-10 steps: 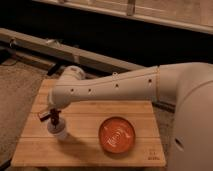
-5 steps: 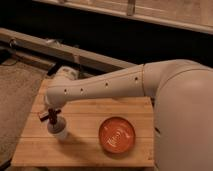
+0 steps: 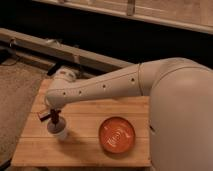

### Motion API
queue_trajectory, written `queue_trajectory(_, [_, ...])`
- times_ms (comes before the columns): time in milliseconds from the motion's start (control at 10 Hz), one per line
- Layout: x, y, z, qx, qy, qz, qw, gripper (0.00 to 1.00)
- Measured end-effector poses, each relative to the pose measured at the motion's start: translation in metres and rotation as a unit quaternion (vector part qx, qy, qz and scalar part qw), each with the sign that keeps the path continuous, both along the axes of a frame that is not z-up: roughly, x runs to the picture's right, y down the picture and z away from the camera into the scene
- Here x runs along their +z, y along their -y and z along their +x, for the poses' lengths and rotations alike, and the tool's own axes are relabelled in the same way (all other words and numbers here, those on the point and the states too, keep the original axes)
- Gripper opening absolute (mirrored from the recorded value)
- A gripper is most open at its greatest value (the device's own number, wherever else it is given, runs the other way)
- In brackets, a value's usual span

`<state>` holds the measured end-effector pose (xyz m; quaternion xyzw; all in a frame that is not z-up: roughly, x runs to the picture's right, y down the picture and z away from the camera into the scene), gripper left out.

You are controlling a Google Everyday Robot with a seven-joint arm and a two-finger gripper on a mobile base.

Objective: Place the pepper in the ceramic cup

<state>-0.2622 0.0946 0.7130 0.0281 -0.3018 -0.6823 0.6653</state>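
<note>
Barely anything has shifted since half a second ago; the arm (image 3: pixel 115 85) just reads a touch lower over the wooden table (image 3: pixel 80 150). Nearest the table's front edge sits the orange dish (image 3: pixel 117 134), with plenty of open board around it; left of it the ceramic cup (image 3: pixel 58 129) stands close to the left side. Right over the cup hangs the gripper (image 3: pixel 53 116), with the pepper (image 3: pixel 46 116) showing dark red at its tip; can't tell how wide the jaws are. Farther back, the white body cuts off the table's right end.
</note>
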Motion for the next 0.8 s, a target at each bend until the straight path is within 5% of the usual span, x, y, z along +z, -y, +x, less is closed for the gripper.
queue_trajectory(400, [0.0011, -0.0037, 0.0043, 0.001, -0.006, 0.008, 0.9999, 0.79])
queue_trajectory(800, [-0.0031, -0.0043, 0.0081, 0.003, -0.005, 0.010, 0.9999, 0.80])
